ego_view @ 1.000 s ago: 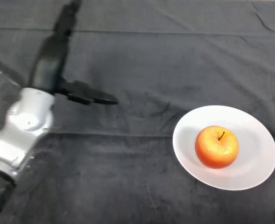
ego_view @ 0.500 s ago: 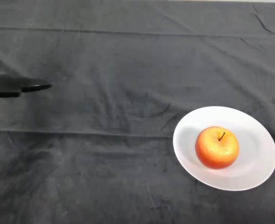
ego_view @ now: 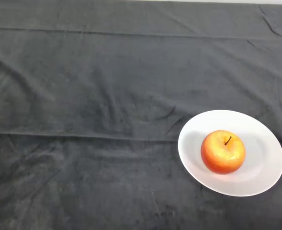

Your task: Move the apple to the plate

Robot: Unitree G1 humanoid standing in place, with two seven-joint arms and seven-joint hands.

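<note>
One apple (ego_view: 223,152) is sitting upright on a white plate (ego_view: 263,175) at the right of the table, its stem pointing up and slightly to the right, its orange-red skin catching the light. The fruit is resting a little left of the plate's middle, well inside the rim and not touching it. The plate is lying flat on the dark cloth (ego_view: 97,120), which is covering the whole table and showing soft creases and one long fold line running across it.

From the head view, the only one on offer, no part of the robot is showing, so the state of the fingers cannot be told from here.

Judging by how things are lying, the task is looking complete: the apple is already where the sentence wants it. What is remaining, if anything, is a matter of leaving well alone. Doing this step well is meaning keeping the arm away from the plate's near rim, avoiding any drag on the cloth that might be tugging the plate, and confirming the fruit is settling without rolling. A round apple on a shallow dish is likely staying put only while nothing is nudging it.
</note>
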